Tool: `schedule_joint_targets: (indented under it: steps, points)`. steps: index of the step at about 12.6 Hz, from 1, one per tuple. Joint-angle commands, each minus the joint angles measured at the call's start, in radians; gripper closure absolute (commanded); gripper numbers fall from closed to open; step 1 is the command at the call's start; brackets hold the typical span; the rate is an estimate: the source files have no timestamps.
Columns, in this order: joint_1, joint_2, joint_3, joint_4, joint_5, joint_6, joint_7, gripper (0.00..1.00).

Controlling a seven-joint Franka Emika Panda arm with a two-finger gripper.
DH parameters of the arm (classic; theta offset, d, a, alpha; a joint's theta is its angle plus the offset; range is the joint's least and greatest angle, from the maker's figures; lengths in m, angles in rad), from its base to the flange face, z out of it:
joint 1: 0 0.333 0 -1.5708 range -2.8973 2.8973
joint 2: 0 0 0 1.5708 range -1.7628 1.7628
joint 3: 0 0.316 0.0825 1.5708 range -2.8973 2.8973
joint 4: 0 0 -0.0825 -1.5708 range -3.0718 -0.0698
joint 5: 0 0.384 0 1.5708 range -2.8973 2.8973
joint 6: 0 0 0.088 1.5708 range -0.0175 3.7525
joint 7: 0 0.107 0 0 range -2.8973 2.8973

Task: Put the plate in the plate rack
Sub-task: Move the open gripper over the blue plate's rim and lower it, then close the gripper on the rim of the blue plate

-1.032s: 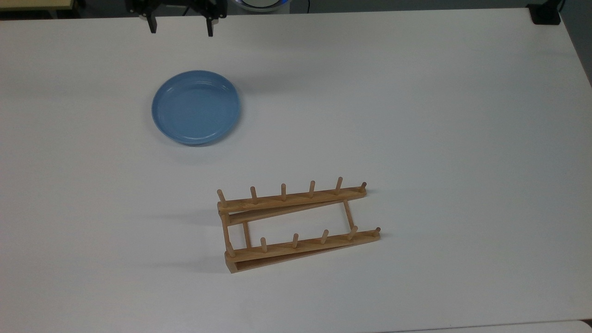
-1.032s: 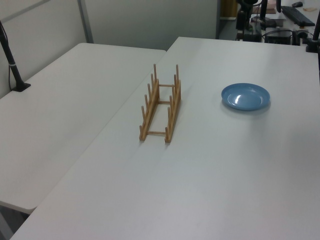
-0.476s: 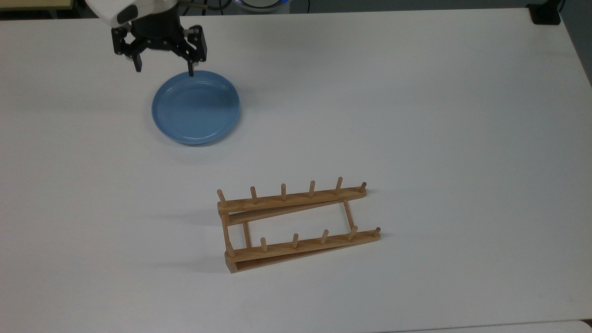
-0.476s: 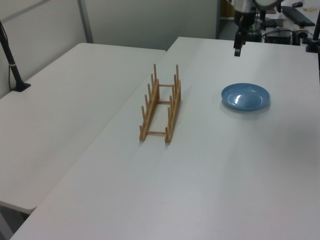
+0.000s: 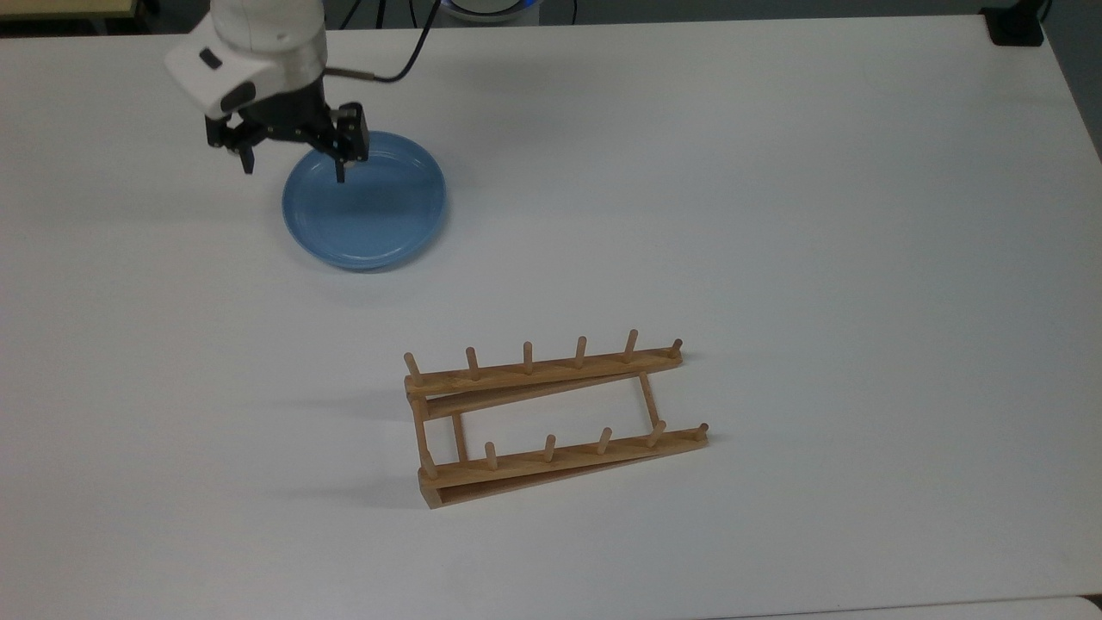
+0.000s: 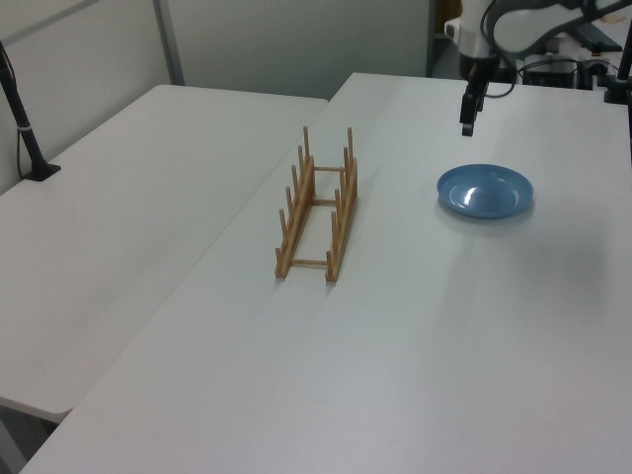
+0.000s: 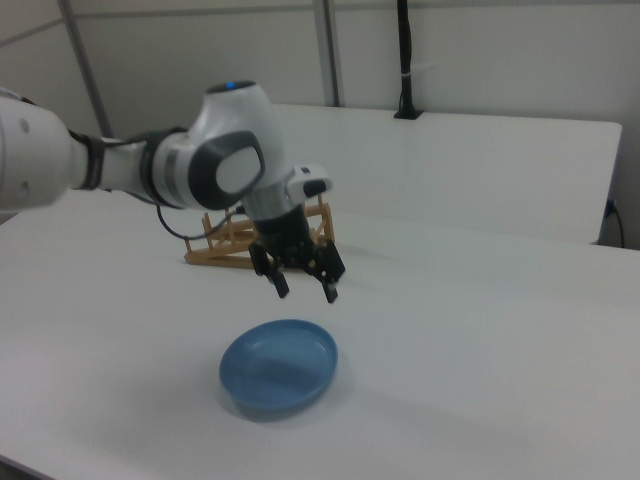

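Table (image 5: 775, 172): white, carries both task things. Plate rack (image 5: 551, 418) (image 6: 316, 202) (image 7: 225, 235): light wood, flat on table, pegs upright, slots vacant. Plate (image 5: 364, 200) (image 6: 485, 190) (image 7: 279, 366): light blue, flat on table, well apart from plate rack, toward top view's upper left. Gripper (image 5: 293, 170) (image 6: 467, 126) (image 7: 305, 292): above plate's edge farthest from plate rack, clear of plate in right view. Fingers (image 5: 340, 172): spread wide, holding nothing, pointing down.
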Motion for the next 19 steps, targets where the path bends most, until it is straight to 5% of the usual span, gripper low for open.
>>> schedule_joint_targets:
  steps: [1, 13, 16, 19]
  points:
    - [-0.011, 0.064, -0.008, -0.033, -0.055, 0.086, -0.021, 0.00]
    - [-0.051, 0.190, -0.008, -0.025, -0.107, 0.130, -0.007, 0.10]
    - [-0.071, 0.201, -0.006, -0.025, -0.107, 0.147, -0.003, 0.33]
    - [-0.071, 0.201, -0.006, -0.025, -0.107, 0.149, 0.037, 0.80]
